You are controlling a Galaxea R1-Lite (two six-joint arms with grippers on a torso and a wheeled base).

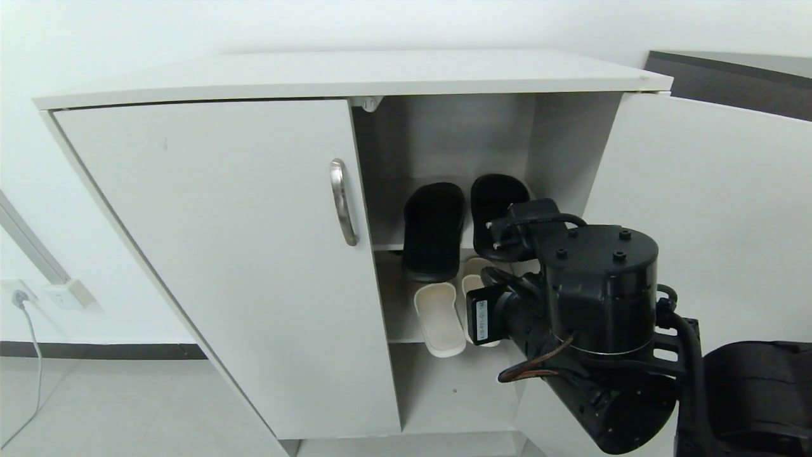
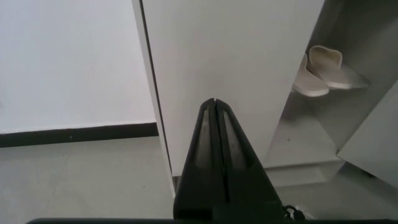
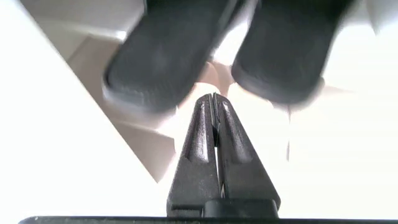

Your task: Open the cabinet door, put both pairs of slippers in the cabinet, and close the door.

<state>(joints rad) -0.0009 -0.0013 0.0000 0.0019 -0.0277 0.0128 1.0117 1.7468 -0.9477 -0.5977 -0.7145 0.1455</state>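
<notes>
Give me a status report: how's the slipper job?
Left gripper and right gripper shut, empty. Black slippers on upper shelf, white slippers on shelf below. Right door open, right gripper at the opening.

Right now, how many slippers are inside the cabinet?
4: left black slipper, right black slipper on the upper shelf; left white slipper, right white slipper (partly behind the right arm) on the lower shelf.

Right arm (image 1: 596,298) sits squarely in front of the open compartment, covering the near end of the right-hand black slipper (image 1: 498,193) and most of the right-hand white slipper (image 1: 473,271) (just a sliver peeks out beside the wrist). The open door (image 1: 710,209) runs off the head view's right edge, and the cabinet (image 1: 355,73) loses its base at the bottom edge. Up close from the right wrist, the black pair (image 3: 168,56) is a blur, its far ends chopped by the frame.
</notes>
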